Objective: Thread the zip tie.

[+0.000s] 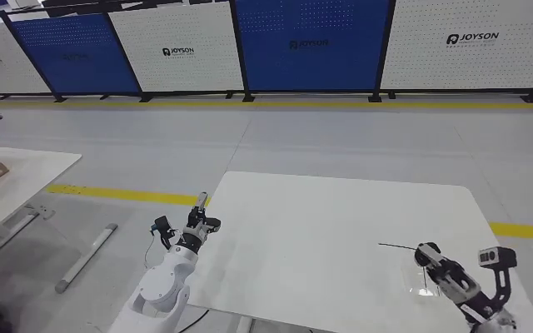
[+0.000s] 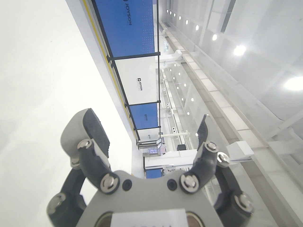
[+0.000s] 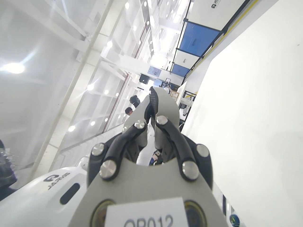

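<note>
A thin black zip tie [image 1: 396, 246] sticks out sideways over the white table [image 1: 333, 241] near its front right corner. One end of it meets my right gripper [image 1: 423, 250]. In the right wrist view the right gripper [image 3: 152, 95] has its fingers pressed together, and the tie itself is hidden there. My left gripper [image 1: 200, 203] hovers at the table's left edge, far from the tie. In the left wrist view the left gripper [image 2: 146, 119] stands open with nothing between its fingers [image 2: 94, 128].
A faint clear patch [image 1: 425, 291] lies on the table just in front of the right gripper. Another white table [image 1: 25, 171] stands off to the left, and a pale bar [image 1: 87, 256] lies on the floor between the tables. Blue and white partition panels [image 1: 308, 46] line the back.
</note>
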{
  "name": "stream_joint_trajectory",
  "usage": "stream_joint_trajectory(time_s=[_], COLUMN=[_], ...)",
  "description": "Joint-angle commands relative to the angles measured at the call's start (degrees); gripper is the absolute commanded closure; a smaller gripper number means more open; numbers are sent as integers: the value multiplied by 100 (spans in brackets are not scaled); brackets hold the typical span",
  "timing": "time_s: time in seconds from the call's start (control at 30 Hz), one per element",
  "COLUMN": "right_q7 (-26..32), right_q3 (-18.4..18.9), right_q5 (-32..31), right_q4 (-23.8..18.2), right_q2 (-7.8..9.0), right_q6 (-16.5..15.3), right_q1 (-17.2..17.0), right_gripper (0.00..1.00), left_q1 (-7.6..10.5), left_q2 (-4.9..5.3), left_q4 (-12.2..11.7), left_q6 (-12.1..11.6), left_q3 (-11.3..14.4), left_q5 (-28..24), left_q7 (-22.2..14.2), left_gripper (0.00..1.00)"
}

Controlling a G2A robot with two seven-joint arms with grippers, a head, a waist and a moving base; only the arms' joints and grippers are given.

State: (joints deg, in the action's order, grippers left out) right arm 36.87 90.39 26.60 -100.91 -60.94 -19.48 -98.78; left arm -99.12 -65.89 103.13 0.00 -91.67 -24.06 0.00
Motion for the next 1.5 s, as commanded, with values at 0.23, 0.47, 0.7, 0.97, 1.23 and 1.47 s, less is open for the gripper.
stream_joint_trajectory(time_s=[0.23,0.47,0.7,0.97,1.23,1.47], right_q7=[-131,-131,-1111,-1111,-1111,-1111], right_q3=[-35,-35,-466,-466,-466,-466], right_q5=[-164,-164,-708,-708,-708,-708], right_q4=[-18,-18,-283,-283,-283,-283], right_q2=[-60,-60,-185,-185,-185,-185], right_q6=[0,0,0,0,0,0], right_q1=[-71,-71,-5,-5,-5,-5], right_gripper=[100,100,100,100,100,100], left_q1=[0,0,0,46,26,244], left_q2=[0,0,0,-4,44,55], left_q4=[0,0,0,62,564,242], left_q6=[0,0,0,-22,248,573], left_q3=[0,0,0,16,300,787], left_q5=[0,0,0,25,312,642], left_q7=[0,0,0,-13,-1440,-2122], left_gripper=[0,0,0,0,0,0])
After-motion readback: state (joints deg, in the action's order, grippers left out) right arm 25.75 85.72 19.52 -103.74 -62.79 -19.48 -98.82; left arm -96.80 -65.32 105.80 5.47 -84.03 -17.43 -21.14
